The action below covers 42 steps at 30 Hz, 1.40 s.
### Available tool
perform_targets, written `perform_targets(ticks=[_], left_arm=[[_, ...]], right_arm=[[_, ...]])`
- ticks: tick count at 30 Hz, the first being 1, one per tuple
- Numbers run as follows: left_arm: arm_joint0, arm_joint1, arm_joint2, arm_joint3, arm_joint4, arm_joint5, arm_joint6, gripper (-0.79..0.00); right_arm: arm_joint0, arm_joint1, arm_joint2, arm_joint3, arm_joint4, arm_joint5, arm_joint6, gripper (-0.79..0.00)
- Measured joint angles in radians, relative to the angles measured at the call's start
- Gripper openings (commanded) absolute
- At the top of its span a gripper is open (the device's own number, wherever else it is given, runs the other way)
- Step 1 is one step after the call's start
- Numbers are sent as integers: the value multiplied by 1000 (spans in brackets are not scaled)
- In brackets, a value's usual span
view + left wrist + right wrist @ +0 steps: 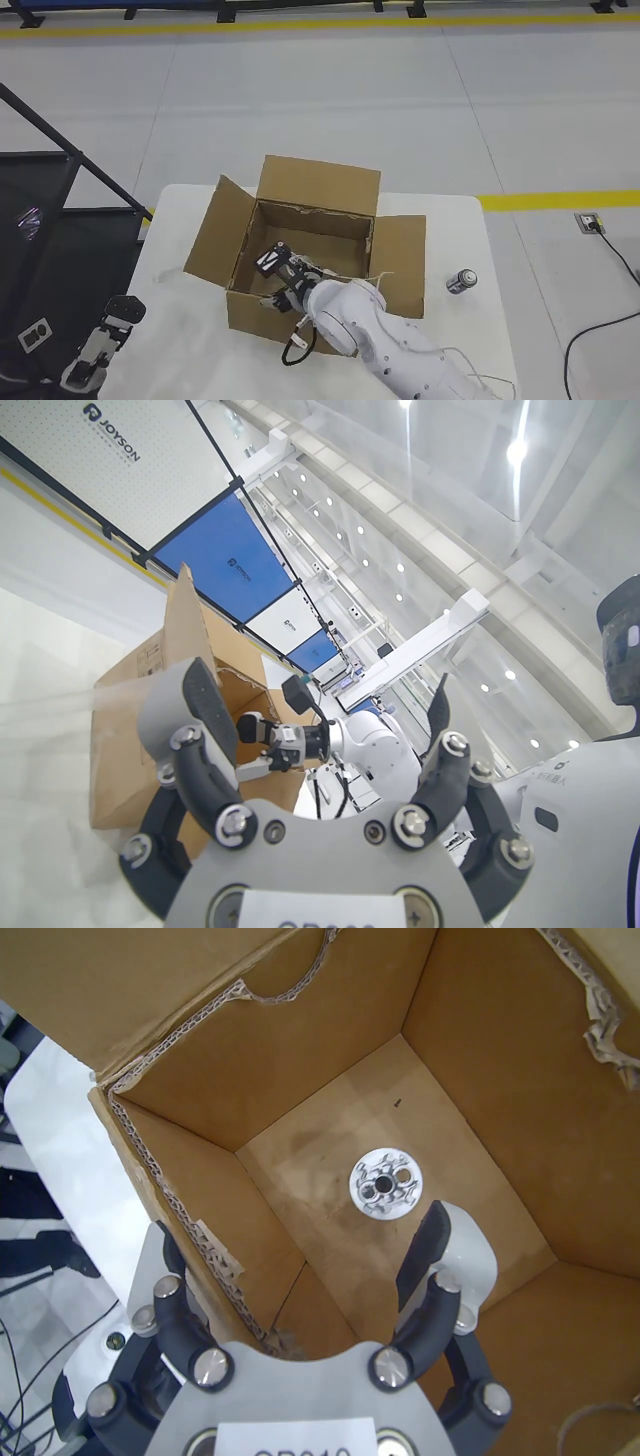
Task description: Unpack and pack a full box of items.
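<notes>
Right gripper (300, 1218), fingers spread, hung in the box (320, 185) at top-view centre above a metal disc (385, 1183); left gripper (320, 672), fingers likewise spread, sat lower left.

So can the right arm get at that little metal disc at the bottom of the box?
Probably yes. The right gripper hangs open above the open box, and nothing lies between it and the metal disc on its floor.
</notes>
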Motion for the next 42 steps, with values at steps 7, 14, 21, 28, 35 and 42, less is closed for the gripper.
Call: perform_targets(ticks=[7, 14, 21, 28, 35, 42], left_arm=[[2, 3, 10, 17, 2, 2, -12, 0], [-17, 8, 12, 15, 16, 14, -18, 0], [-40, 6, 9, 47, 127, 134, 70, 0], [-125, 14, 78, 124, 181, 292, 9, 0], [-231, 27, 126, 228, 191, 363, -110, 0], [-322, 39, 187, 260, 233, 400, -215, 0]], right_arm=[[85, -68, -35, 91, 180, -26, -12, 0], [52, -68, -3, -22, 157, 5, -23, 0], [-18, -62, 69, -75, 98, 48, -256, 0], [-26, -60, 80, -94, 77, 22, -287, 0], [-52, -55, 105, -79, 57, 44, -315, 0], [-55, -63, 137, -9, 18, 116, -326, 0]])
